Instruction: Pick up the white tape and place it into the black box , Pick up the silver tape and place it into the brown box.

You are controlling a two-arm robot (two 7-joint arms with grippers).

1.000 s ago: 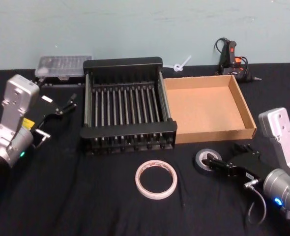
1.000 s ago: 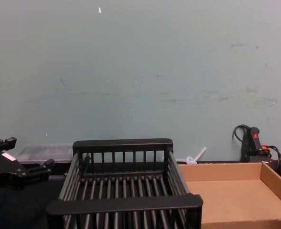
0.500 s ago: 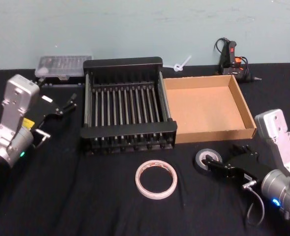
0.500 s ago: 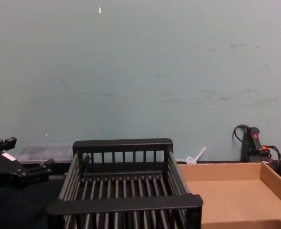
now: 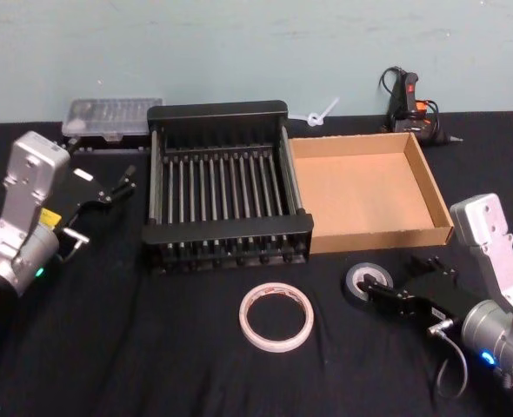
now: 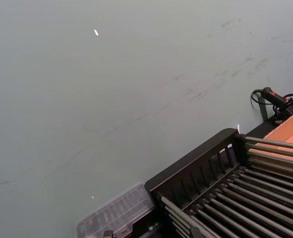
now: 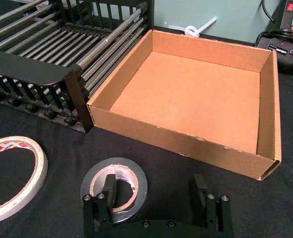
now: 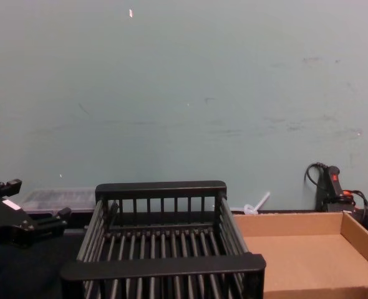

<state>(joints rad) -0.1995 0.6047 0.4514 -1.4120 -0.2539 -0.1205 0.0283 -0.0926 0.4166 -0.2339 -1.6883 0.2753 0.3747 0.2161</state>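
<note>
Neither tape placed yet; both boxes hold nothing. Black box (image 5: pixel 226 187) sits mid tabletop (image 5: pixel 109 347), brown box (image 5: pixel 365 191) touching its right side.

White tape (image 5: pixel 276 316) lies flat on the tabletop, in front of the black box, untouched, well apart from both grippers.

Silver tape (image 5: pixel 366 282) lies flat just in front of the brown box's near wall. Right gripper (image 7: pixel 156 196) is down at it, jaws apart: in the right wrist view one finger (image 7: pixel 109 190) stands inside the roll's core, the other well clear outside the roll to its right. No squeeze on the roll yet, by the look of it.

Left gripper (image 5: pixel 117 184) hangs off the black box's left side, near a clear plastic case (image 5: pixel 113 115); jaws look apart, holding nothing.

Judgement: task at its first grasp. Left to do: close on the silver tape, lift, carry to the brown box, release; then the whole white-tape leg to the black box
</note>
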